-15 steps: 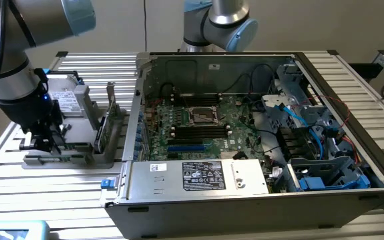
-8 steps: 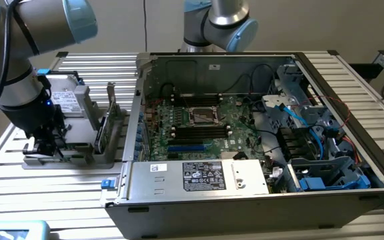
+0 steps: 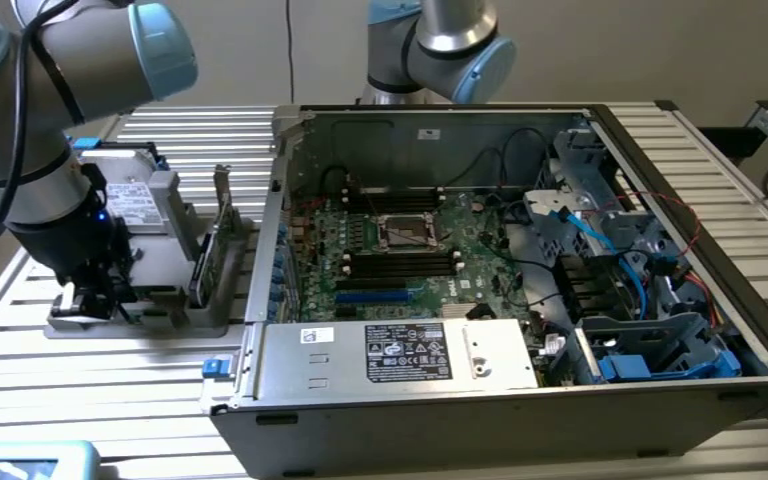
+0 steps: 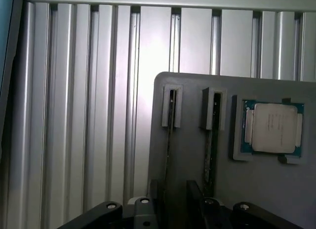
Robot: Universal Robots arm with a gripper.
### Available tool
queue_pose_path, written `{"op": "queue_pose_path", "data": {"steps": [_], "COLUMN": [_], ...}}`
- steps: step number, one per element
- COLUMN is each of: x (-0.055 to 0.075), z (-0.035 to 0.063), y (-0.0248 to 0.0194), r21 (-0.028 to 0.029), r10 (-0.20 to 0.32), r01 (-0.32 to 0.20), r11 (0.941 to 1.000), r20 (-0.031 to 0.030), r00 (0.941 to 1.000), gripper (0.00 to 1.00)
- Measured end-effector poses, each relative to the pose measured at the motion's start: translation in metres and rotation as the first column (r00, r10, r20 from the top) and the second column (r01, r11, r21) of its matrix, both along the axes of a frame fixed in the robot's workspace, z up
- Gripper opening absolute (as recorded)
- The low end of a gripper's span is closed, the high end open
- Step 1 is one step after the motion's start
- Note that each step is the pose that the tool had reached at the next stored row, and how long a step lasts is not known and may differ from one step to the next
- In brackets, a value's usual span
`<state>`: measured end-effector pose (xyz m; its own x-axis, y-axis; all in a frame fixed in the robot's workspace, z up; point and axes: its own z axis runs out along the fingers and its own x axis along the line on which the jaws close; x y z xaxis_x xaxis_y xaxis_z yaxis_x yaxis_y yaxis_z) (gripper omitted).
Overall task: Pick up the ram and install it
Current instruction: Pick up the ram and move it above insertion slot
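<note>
Exterior view, entry one: I am watching the arm (image 3: 37, 150) reaching down near the table's (image 3: 117, 400) edge on the exterior view's left. Its gripper (image 3: 91, 303) is hanging low over the grey holder (image 3: 171, 320).

Entry two: a card (image 3: 220, 235) is standing upright along the holder's edge nearest the case (image 3: 398, 420).

Entry three: the case is lying open across the table's middle, with the board (image 3: 478, 240) showing inside. A second arm (image 3: 440, 45) is standing behind the case's far edge.

Wrist view, entry four: the ram (image 4: 170, 130) is standing on edge in the holder's slot closest to its rounded corner. I am seeing it only as a thin dark line.

Entry five: a second stick (image 4: 212, 135) is sitting in the neighbouring slot. The processor (image 4: 274, 126) is lying flat in a recess beyond that, towards the holder's opposite edge.

Entry six: the jaws are standing partly open. The black fingers (image 4: 195, 199) are flanking the line of the ram and are gripping nothing. I cannot tell whether either finger is touching the ram.
</note>
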<state>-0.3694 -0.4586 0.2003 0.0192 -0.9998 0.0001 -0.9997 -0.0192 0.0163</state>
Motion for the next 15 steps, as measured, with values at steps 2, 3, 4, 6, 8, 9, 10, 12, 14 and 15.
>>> {"op": "queue_pose_path", "data": {"steps": [2,3,4,6,8,9,10,12,14,15], "x": [0.000,0.000,0.000,0.000,0.000,-0.001,-0.001,-0.001,-0.002,-0.002], "z": [-0.0023,-0.0033,-0.0041,-0.0052,-0.0052,-0.0050,-0.0040,0.0024,0.0111,0.0157], "y": [0.0000,0.0000,0.0000,0.0000,0.0000,0.0000,0.0000,0.0000,-0.0001,-0.0002], "r21": [0.0000,0.0000,0.0000,-0.0001,-0.0002,-0.0002,0.0001,0.0001,0.0001,0.0000], "r10": [0.000,0.000,0.000,0.000,0.000,0.000,0.000,0.000,0.000,0.000], "r01": [0.000,0.000,0.000,0.000,0.000,0.000,0.000,0.000,0.000,0.000], "r11": [1.0000,1.0000,1.0000,1.0000,1.0000,1.0000,1.0000,1.0000,1.0000,1.0000], "r20": [0.0000,0.0000,0.0000,-0.0002,-0.0002,-0.0002,0.0001,0.0000,0.0001,-0.0001], "r00": [1.0000,1.0000,1.0000,1.0000,1.0000,1.0000,1.0000,1.0000,1.0000,1.0000], "gripper": [0.36,0.36,0.36,0.36,0.28,0.22,0.22,0.14,0.14,0.14]}}
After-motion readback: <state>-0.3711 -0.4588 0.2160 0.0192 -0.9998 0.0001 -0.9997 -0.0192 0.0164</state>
